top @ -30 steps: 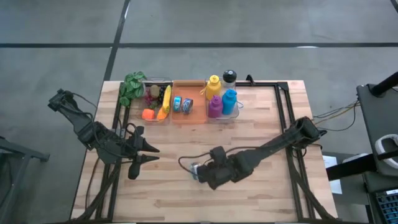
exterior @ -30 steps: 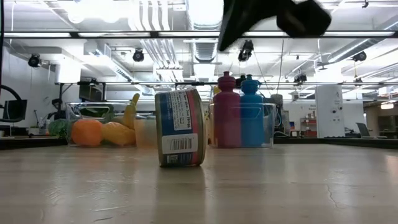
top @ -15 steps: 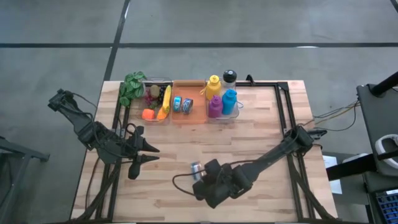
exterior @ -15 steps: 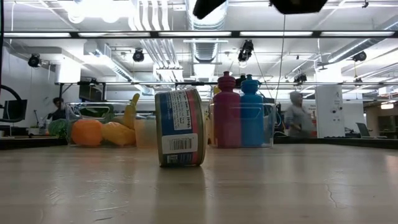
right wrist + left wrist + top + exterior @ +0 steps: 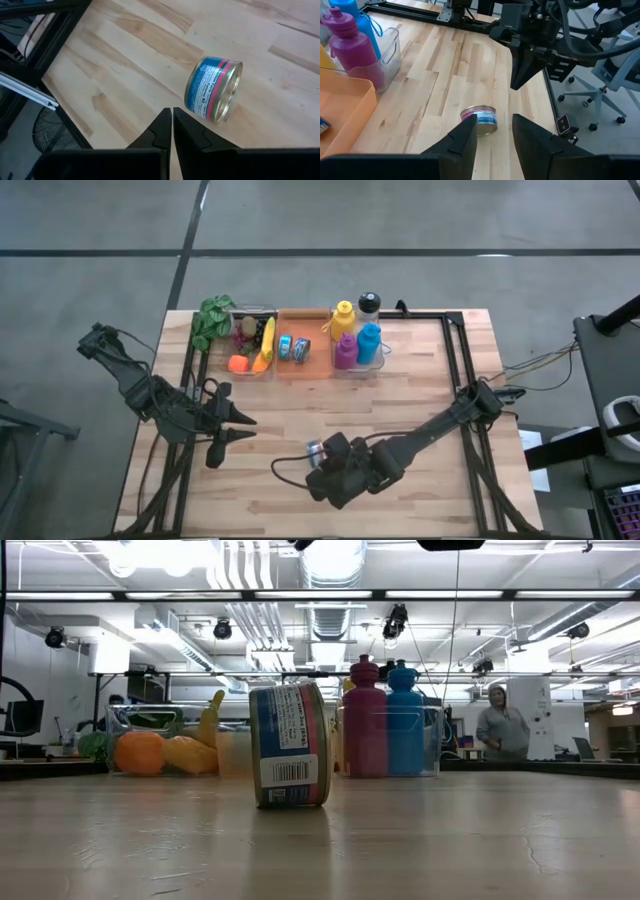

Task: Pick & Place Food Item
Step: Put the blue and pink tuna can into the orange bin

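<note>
A food can (image 5: 316,449) lies on its side on the bare wooden table (image 5: 420,395), toward the near edge and well apart from the bins at the far side; in the low view the can (image 5: 289,745) rests on its curved wall with the barcode label facing the camera; nothing grips it.

The right gripper (image 5: 172,131) hangs above the table just beside the can (image 5: 213,89), not touching it; its two fingers are pressed together with only a hairline gap, holding nothing; from overhead the right gripper (image 5: 322,483) sits at the near-centre of the table, the arm stretching back toward the right side.

The left gripper (image 5: 492,136) waits at the left part of the table, raised off the surface, its fingers spread apart and empty; from overhead it (image 5: 246,428) points toward the can (image 5: 479,119).

Along the far edge: a clear bin (image 5: 252,340) with a banana (image 5: 268,340) and an orange fruit (image 5: 240,364); an orange tray (image 5: 303,368) with two more cans (image 5: 292,348); a clear bin with bottles (image 5: 357,333) in yellow, black-capped white, purple and blue; a leafy green (image 5: 212,318) sits at the far left.

Beyond the table a person (image 5: 502,729) stands in the room.
</note>
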Controlling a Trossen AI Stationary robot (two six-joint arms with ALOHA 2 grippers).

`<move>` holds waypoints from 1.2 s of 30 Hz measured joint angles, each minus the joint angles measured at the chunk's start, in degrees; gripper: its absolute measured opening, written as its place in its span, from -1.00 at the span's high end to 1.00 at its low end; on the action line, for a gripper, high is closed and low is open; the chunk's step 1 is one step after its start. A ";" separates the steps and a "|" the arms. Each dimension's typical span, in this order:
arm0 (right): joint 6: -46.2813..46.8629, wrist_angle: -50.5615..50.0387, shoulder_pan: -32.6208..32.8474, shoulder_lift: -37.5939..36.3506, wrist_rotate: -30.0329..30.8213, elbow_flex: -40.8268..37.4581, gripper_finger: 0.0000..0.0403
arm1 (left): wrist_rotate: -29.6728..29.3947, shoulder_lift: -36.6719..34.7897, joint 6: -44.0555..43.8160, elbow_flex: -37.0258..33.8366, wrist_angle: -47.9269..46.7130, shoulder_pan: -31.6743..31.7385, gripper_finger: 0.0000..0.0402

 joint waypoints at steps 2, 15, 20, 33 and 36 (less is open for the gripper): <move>0.00 0.04 -0.26 0.00 -1.20 -0.17 0.88 | 0.02 0.00 0.00 0.01 -0.01 0.00 0.36; 0.15 0.37 -1.92 0.17 -3.09 -1.18 0.21 | 0.02 0.04 0.00 0.01 -0.02 0.00 0.36; -0.99 0.36 -2.56 0.17 -3.11 -1.22 0.00 | 0.01 0.04 0.00 0.01 -0.29 0.00 0.35; -1.39 0.27 -4.86 3.42 -7.08 -2.01 -0.40 | -0.07 0.04 -0.02 -0.02 -0.52 0.02 0.35; -3.91 0.05 -6.60 4.29 -11.53 -2.01 -0.48 | -0.22 0.04 -0.02 0.00 -0.54 0.02 0.35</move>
